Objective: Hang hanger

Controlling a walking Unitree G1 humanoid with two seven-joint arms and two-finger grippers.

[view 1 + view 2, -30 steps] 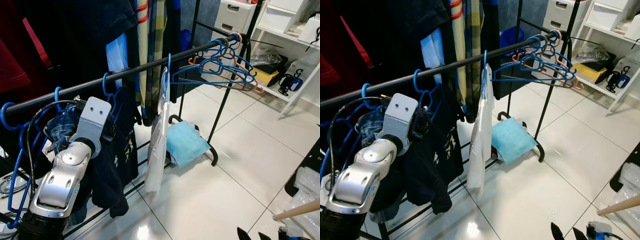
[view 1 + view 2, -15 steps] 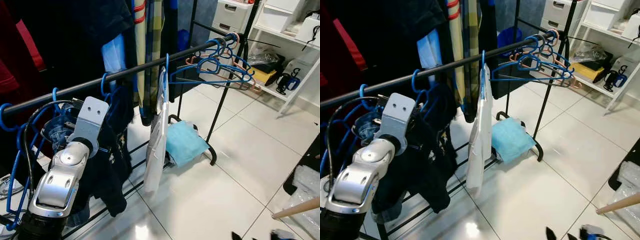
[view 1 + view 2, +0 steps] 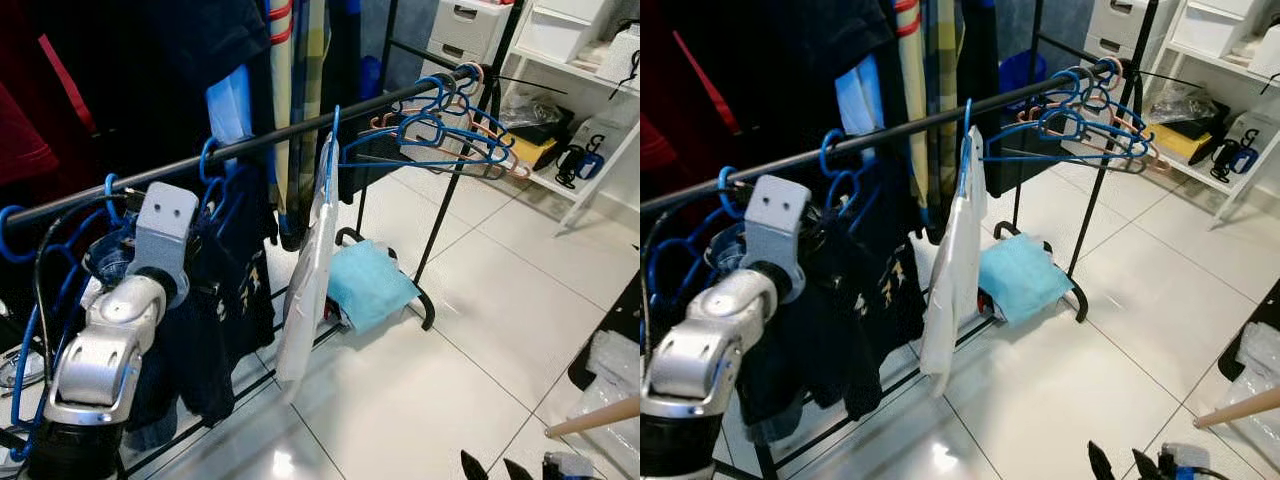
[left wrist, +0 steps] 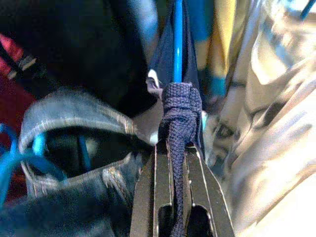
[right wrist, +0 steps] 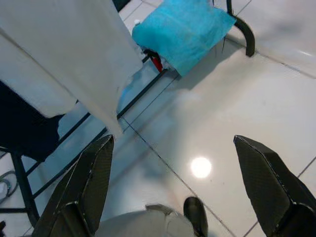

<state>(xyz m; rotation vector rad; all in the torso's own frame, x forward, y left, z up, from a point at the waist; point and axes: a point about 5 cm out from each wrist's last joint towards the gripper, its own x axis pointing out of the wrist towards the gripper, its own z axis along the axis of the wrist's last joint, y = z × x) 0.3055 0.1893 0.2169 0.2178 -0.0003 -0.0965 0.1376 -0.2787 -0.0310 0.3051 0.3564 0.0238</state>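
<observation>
the left pincer (image 4: 181, 163) pinches a dark navy knitted garment (image 4: 178, 118) on a thin blue plastic hanger (image 4: 177, 42), whose hook is over the black metal clothes rail (image 3: 300, 133), beside a white plastic-wrapped garment (image 3: 305, 275). the right pincer (image 5: 182, 190) hangs low over the white tiled floor (image 5: 256, 94), fingers spread wide, near a light blue cloth (image 5: 185, 29) on the rack's base.

Left gripper (image 4: 180, 148): under the black metal clothes rail (image 3: 300, 130); shut on the dark navy garment
White plastic garment cover (image 3: 305, 290): hangs right of it; blue folded cloth (image 3: 370, 285) farther right
</observation>
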